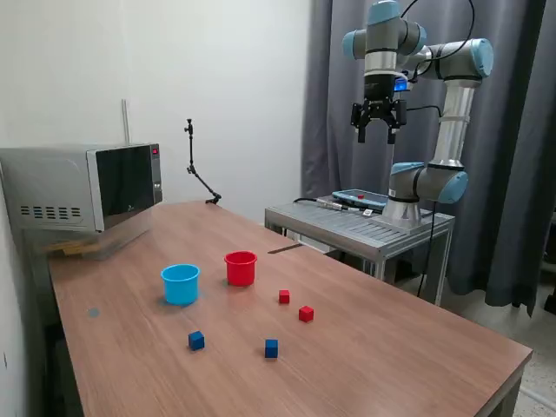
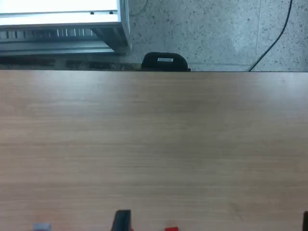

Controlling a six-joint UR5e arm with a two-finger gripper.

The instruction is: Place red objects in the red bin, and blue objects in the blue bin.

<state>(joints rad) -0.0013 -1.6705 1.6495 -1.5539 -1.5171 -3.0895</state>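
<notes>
Fingers: our fingers [image 1: 387, 132] hang spread apart and empty, high in the air above the wooden table, well clear of it.
Gripper: our gripper [image 1: 376, 133] points downward; nothing sits between its jaws.
Red bin: we see the red cup [image 1: 241, 268] upright near the table's middle, just beside the light-blue cup [image 1: 181, 284], which stands to the exterior view's left of it.
Red objects: one red cube [image 1: 284, 296] lies near the red cup; a second red cube [image 1: 306, 314] lies close by, nearer the camera. They are apart.
Blue objects: two dark-blue cubes [image 1: 196, 340] [image 1: 272, 348] rest nearer the front edge, apart from each other and from both cups.
Surroundings: a microwave [image 1: 82, 187] sits at the table's far corner, and a thin black articulated stand [image 1: 198, 169] rises beside it.
In the way: we see nothing lying between the cubes and the cups.
Wrist view: mostly bare wood [image 2: 154, 144], with speckled floor [image 2: 216, 33] beyond the edge; a sliver of red [image 2: 171, 228] shows at the frame's border, too cropped for us to identify.
</notes>
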